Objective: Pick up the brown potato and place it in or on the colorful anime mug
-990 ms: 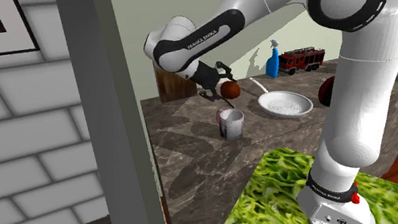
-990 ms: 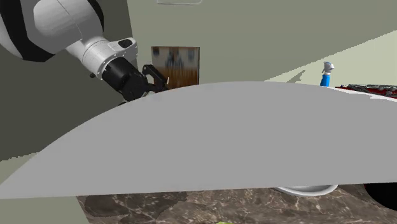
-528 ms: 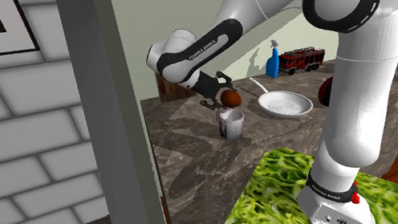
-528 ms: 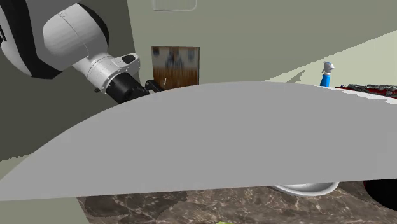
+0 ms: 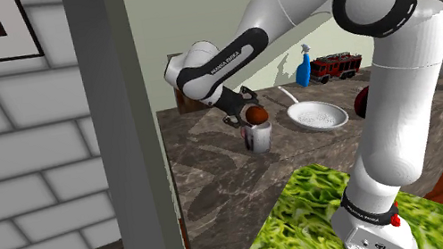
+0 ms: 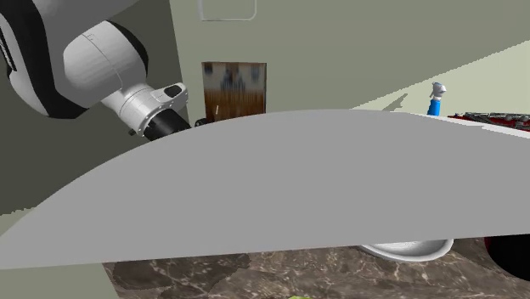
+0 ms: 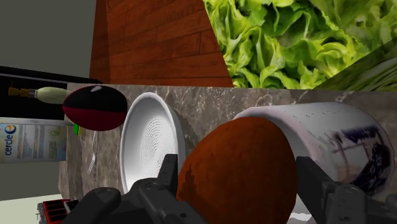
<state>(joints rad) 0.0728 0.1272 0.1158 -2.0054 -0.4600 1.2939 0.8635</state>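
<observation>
Brown potato [image 7: 236,172], smooth and rounded, sits clamped in the claw [image 7: 240,183] over the mug [image 7: 347,143].

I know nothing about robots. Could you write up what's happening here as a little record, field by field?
claw: shut on the brown potato
potato's place: in the air, just above the mouth of the mug, not yet let go
mug: white with dark print, upright on the marble counter
nearby: white pan, blue spray bottle, red toy fire truck
likely next: the claw opens so the potato drops into the mug
</observation>
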